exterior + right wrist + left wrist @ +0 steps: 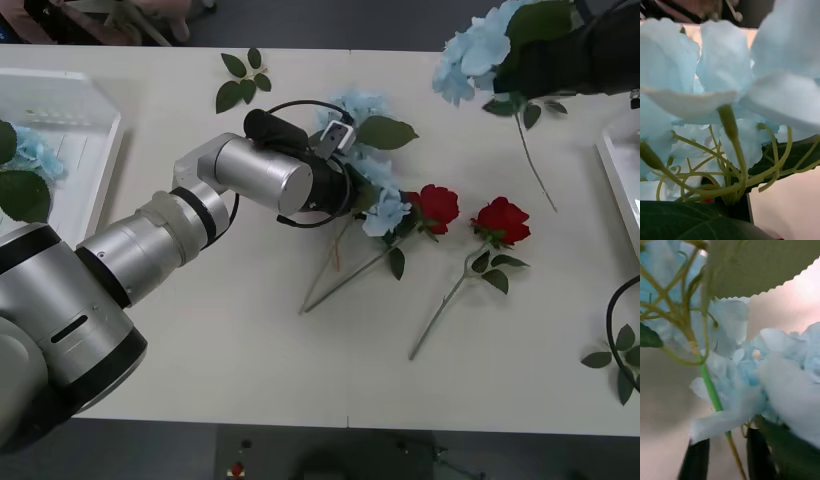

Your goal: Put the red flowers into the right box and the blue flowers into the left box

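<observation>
My left gripper (350, 188) is low over a bunch of blue flowers (385, 208) at the table's middle. In the left wrist view its black fingers (696, 461) stand apart on either side of a thin green stem (713, 393), not touching it. Two red flowers (437, 205) (502, 220) lie just right of that bunch. At the far right my right gripper (525, 68) holds another blue flower (478, 45) in the air, its stem hanging down; petals (722, 63) crowd the right wrist view. The left box (100, 150) holds a blue flower (35, 152). The right box (618, 165) shows at the right edge.
A loose green leaf sprig (244, 80) lies at the back of the white table (200, 380), and another sprig (622, 362) lies near the right front with a black cable (612, 320). The table's front half has flower stems on it.
</observation>
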{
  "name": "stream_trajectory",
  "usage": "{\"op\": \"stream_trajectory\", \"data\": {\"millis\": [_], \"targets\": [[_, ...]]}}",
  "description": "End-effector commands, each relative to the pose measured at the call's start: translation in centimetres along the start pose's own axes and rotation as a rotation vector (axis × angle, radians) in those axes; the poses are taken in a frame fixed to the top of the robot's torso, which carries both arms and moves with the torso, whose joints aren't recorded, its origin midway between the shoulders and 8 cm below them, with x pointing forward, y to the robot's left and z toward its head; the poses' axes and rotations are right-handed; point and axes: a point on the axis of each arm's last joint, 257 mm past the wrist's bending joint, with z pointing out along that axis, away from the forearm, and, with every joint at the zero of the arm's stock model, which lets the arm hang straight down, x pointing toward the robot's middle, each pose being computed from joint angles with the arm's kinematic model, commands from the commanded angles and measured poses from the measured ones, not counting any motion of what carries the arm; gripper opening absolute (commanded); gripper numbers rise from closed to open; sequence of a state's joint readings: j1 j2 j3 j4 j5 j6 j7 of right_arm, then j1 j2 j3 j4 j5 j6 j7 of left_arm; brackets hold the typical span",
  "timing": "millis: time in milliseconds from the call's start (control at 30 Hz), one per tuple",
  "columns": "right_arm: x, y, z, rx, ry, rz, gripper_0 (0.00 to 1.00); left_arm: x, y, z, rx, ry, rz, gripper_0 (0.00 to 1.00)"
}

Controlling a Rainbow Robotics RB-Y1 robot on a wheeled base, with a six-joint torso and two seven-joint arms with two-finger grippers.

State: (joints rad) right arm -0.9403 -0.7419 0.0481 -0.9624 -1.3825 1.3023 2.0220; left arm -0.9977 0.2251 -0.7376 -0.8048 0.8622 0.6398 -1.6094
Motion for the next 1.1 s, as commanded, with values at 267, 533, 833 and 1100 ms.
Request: {"op": "stream_trajectory", "data": {"millis": [267,533,833,1100], "targets": [[-3.6,9.6,-2.1,-0.402,-0.233,-0.086,0.00,-4.3,-0.4,-0.9,0.004,-0.098,0.005,0.00],[-5.3,11.2,0.5,-0.446,-0.340,0.003,0.00,-9.0,3.6,-6.1,-0.020,-0.158,0.018,0.00],[-5.7,11.6,1.9,-0.445,-0.374,0.037,0.00,-8.7,11.0,-26.5,-0.176,0.104,0.228,0.00],[-6.1,13.5,2.2,-0.506,-0.400,0.047,0.00,3.1,24.5,-41.4,-0.420,0.488,0.123,0.00]]}}
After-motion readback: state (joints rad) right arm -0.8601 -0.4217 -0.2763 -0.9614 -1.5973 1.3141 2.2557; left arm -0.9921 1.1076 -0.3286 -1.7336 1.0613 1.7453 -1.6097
